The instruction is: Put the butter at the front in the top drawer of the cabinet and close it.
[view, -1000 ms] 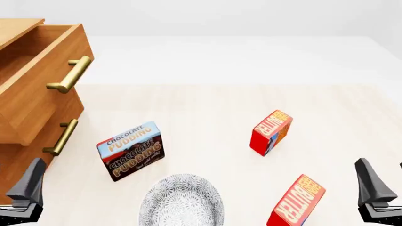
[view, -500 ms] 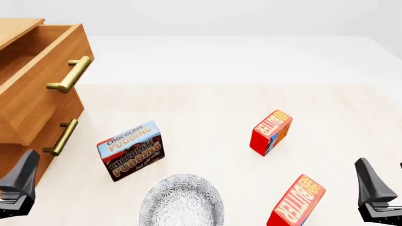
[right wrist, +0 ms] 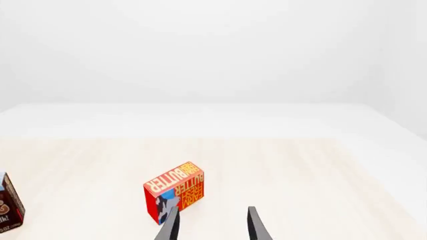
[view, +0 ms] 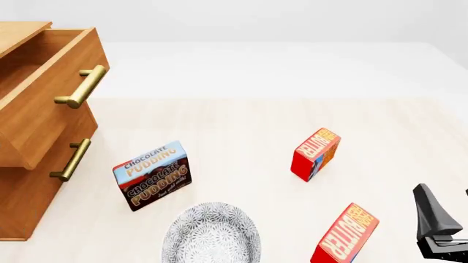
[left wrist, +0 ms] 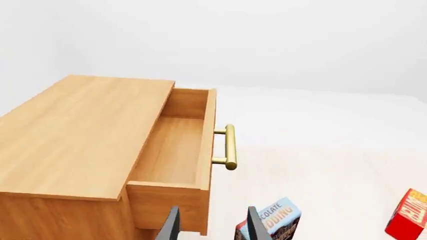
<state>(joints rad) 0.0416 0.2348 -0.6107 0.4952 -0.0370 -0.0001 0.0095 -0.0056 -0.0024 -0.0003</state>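
Right pincer [right wrist: 213, 210] is parted and empty, with the butter [view: 345, 234] just to its left. Recommend squaring the jaws across the carton's narrow faces before closing.

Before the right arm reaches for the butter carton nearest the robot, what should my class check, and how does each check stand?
1. Top drawer pulled open: ok.
2. Room in the drawer: ok, nothing seen on its visible floor.
3. Right pincer open and holding nothing: ok.
4. Right pincer lined up on the butter: not ok, it stands apart, to the carton's right.
5. Butter free of the second butter carton and the plate: ok, gaps on both sides.
6. Left pincer out of the drawer's way: cannot tell.
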